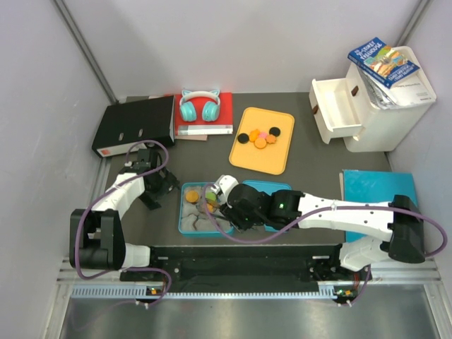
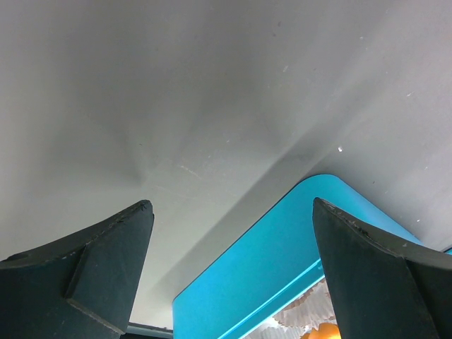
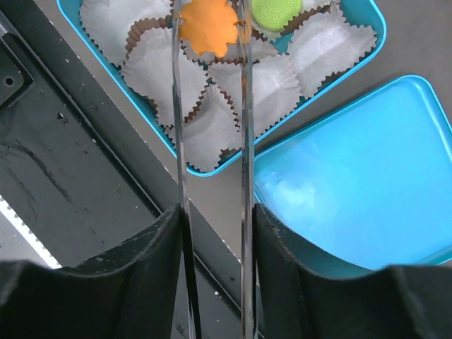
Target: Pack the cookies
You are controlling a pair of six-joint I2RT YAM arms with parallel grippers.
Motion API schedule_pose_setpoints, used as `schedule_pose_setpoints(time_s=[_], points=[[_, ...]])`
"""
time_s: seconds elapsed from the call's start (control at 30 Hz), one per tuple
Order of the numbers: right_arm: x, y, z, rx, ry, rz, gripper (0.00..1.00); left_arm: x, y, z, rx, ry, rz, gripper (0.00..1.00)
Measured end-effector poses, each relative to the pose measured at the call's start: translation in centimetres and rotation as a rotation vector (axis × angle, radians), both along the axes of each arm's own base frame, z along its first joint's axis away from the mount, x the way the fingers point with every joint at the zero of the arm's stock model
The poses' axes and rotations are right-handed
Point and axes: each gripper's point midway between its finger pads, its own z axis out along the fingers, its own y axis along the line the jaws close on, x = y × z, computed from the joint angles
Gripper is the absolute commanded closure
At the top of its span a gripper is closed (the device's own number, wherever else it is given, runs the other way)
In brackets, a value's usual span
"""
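Observation:
Several cookies (image 1: 258, 137), orange, black and one pink, lie on the yellow tray (image 1: 244, 158). My right gripper (image 1: 233, 203) (image 3: 215, 219) is shut on metal tongs (image 3: 246, 141), whose tips pinch an orange cookie (image 3: 207, 28) over the blue box (image 1: 185, 227) (image 3: 185, 164) of white paper cups. A green cookie (image 3: 274, 10) lies in one cup. My left gripper (image 1: 157, 189) (image 2: 233, 212) is open and empty just left of the box corner (image 2: 268, 268). An orange cookie (image 2: 321, 332) peeks in at the bottom of the left wrist view.
The blue lid (image 1: 281, 186) (image 3: 367, 169) lies right of the box. Headphones (image 1: 198, 106) on a red book, a black binder (image 1: 134, 125), a white drawer unit (image 1: 367, 99) and a blue folder (image 1: 374, 191) ring the table.

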Motion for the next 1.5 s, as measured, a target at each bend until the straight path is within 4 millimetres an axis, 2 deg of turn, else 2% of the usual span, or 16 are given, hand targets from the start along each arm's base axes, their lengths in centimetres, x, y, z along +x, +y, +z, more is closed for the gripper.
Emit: schedule_pose_setpoints(time_s=[0.17, 0.33, 0.47, 0.63, 0.73, 0.77, 0.87, 0.93, 1.03, 1.23, 1.33, 1.5], points=[[0.1, 0.4, 0.4, 0.008, -0.002, -0.001, 0.36, -0.1, 0.0, -0.1, 0.000, 0.000, 0.000, 0.02], [0.5, 0.9, 1.6, 0.033, -0.023, -0.010, 0.36, 0.1, 0.0, -0.1, 0.000, -0.007, 0.000, 0.02], [1.8, 0.5, 2.7, 0.030, -0.084, -0.071, 0.36, 0.1, 0.0, -0.1, 0.000, -0.008, 0.000, 0.01], [5.1, -2.5, 4.3, 0.023, -0.146, -0.211, 0.41, 0.1, 0.0, -0.1, -0.001, -0.008, 0.000, 0.02], [8.7, -6.0, 5.7, 0.043, -0.162, -0.363, 0.54, 0.1, -0.2, -0.1, -0.012, -0.008, -0.005, 0.01], [10.0, -7.4, 6.2, 0.053, -0.168, -0.423, 0.63, 0.1, -0.3, 0.0, -0.017, -0.008, -0.007, 0.02], [11.8, -9.8, 7.6, 0.086, -0.188, -0.515, 0.73, 0.1, -0.4, 0.0, -0.022, -0.008, -0.009, 0.02], [11.3, -9.4, 8.2, 0.125, -0.171, -0.489, 0.78, 0.1, -0.4, 0.0, -0.024, -0.008, -0.009, 0.02], [9.7, -7.5, 8.2, 0.174, -0.138, -0.407, 0.86, 0.1, -0.5, 0.0, -0.024, -0.008, -0.009, 0.01], [4.5, -3.3, 6.2, 0.157, -0.053, -0.182, 0.92, 0.1, -0.4, 0.0, -0.024, -0.008, -0.009, 0.02], [2.6, -2.1, 5.0, 0.126, -0.019, -0.107, 0.99, 0.1, -0.4, 0.0, -0.024, -0.009, -0.009, 0.02], [0.9, -1.2, 3.9, 0.103, 0.027, -0.044, 1.00, 0.1, -0.5, 0.0, -0.024, -0.009, -0.009, 0.02]])
